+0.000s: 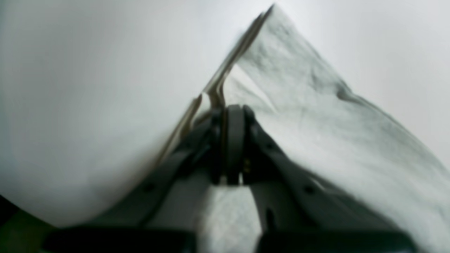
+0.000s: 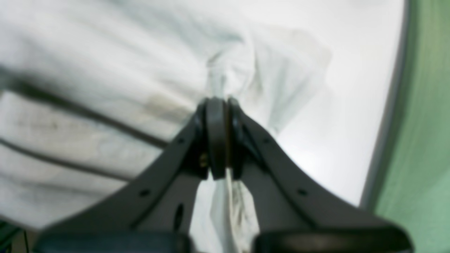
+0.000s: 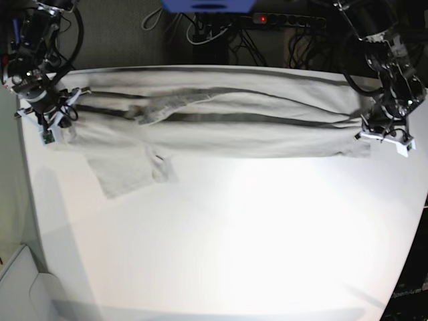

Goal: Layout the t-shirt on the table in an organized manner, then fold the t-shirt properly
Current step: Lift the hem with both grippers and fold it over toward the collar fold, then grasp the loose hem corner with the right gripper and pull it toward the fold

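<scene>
Two arms held the t-shirt [image 3: 227,127] stretched along the far edge of the table [image 3: 234,241] in the base view, one sleeve lying toward the near side. In the left wrist view, the left gripper [image 1: 233,116] was clamped on a hem corner. In the right wrist view, the right gripper [image 2: 218,109] pinched bunched cloth near the table's edge.
</scene>
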